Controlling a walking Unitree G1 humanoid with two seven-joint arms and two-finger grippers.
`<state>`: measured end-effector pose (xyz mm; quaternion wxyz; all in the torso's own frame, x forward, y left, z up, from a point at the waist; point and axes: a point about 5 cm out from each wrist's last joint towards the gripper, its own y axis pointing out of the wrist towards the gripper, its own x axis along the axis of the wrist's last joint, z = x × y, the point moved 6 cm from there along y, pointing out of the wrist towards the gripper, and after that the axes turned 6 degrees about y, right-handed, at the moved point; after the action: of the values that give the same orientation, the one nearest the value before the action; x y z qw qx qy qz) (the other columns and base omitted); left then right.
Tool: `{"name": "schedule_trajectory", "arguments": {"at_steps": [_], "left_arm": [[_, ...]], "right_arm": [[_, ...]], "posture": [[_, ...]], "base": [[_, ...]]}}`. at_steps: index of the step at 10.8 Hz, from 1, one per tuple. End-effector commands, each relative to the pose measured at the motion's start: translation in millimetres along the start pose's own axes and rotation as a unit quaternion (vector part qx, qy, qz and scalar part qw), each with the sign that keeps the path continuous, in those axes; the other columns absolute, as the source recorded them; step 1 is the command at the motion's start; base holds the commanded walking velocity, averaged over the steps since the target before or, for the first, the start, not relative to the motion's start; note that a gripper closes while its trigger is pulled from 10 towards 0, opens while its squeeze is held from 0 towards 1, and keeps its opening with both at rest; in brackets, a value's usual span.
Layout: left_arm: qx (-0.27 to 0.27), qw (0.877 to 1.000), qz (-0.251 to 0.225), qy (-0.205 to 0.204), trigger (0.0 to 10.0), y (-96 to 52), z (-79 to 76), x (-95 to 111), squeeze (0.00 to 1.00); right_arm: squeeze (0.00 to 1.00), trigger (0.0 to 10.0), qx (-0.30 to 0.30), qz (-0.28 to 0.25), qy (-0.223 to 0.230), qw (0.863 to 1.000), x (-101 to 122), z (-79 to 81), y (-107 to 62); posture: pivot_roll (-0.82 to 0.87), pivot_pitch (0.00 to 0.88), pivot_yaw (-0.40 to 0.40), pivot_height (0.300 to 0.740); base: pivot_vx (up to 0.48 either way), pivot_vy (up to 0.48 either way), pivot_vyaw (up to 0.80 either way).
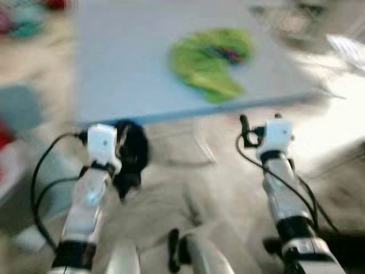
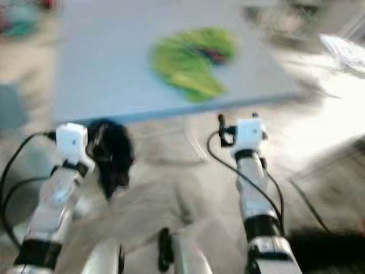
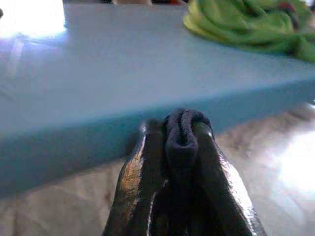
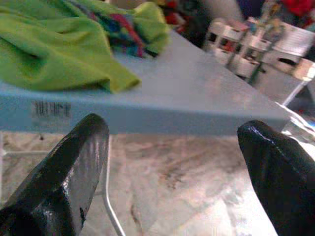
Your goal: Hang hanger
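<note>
The head views are blurred. A light blue table (image 1: 125, 68) stands just ahead, and a crumpled green garment (image 1: 211, 57) with a colourful patch lies on it right of centre. My left gripper (image 3: 181, 123) is shut on a dark, black piece of cloth (image 1: 132, 154), which hangs below the table's near edge. To the right, my right gripper (image 4: 173, 127) stands open with nothing between its fingers, just short of the table edge (image 4: 197, 118) and below the green garment (image 4: 59, 54).
A white metal table leg (image 4: 110, 196) runs down to the marbled floor (image 1: 188, 171). White racks and clutter (image 4: 236, 44) stand beyond the table's far right corner. A blue-grey object (image 1: 20, 105) sits on the floor at the left.
</note>
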<state>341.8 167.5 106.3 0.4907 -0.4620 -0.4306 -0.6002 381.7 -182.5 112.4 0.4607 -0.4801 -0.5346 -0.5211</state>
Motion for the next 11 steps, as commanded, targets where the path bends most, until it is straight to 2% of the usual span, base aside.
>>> {"name": "schedule_trajectory", "arguments": {"at_steps": [1, 3, 5, 6, 8, 9, 11], "left_arm": [[0.019, 1.000, 0.002, -0.005, 10.0, -3.6, 10.4, -1, 0.00], [0.022, 1.000, 0.001, -0.015, 10.0, -0.1, 10.2, 0, 0.00], [0.020, 0.999, -0.011, -0.034, 10.0, 0.3, 11.7, 4, 0.00], [0.022, 0.999, -0.013, -0.033, 10.0, 0.2, 12.6, 5, 0.00], [0.037, 0.999, -0.016, -0.034, 10.0, -0.6, 18.3, 5, 0.00], [0.050, 0.998, -0.020, -0.036, 10.0, -0.9, 24.5, 7, 0.00], [0.048, 0.998, -0.013, -0.042, 10.0, -0.6, 24.0, 4, 0.00]], "right_arm": [[0.00, 10.0, 0.032, 0.014, 0.006, 0.999, -7, 15.4, -4.6], [0.00, 10.0, 0.080, 0.012, -0.008, 0.997, 0, 24.9, 0.6], [0.00, 10.0, 0.082, 0.014, -0.015, 0.996, 10, 6.3, 7.6], [0.00, 10.0, 0.083, 0.014, -0.017, 0.996, 12, 4.0, 5.5], [0.00, 10.0, 0.078, -0.001, -0.015, 0.997, 13, 6.9, -4.9], [0.00, 10.0, 0.031, 0.008, 0.007, 0.999, 0, 3.0, -16.3], [0.00, 10.0, 0.002, 0.019, 0.023, 1.000, -8, 6.0, -27.0]], "posture": [[0.08, 0.145, -0.083, 0.740], [0.07, 0.136, -0.053, 0.740], [0.07, 0.129, -0.050, 0.740], [0.07, 0.125, -0.059, 0.740], [0.07, 0.117, -0.083, 0.740], [0.08, 0.114, -0.094, 0.740], [0.07, 0.118, -0.090, 0.740]], "base": [[0.000, 0.000, -0.80], [0.000, 0.000, -0.80], [0.347, 0.000, -0.80], [0.420, 0.000, -0.80], [0.420, 0.000, -0.80], [0.420, 0.000, -0.80], [0.383, 0.287, -0.80]]}}
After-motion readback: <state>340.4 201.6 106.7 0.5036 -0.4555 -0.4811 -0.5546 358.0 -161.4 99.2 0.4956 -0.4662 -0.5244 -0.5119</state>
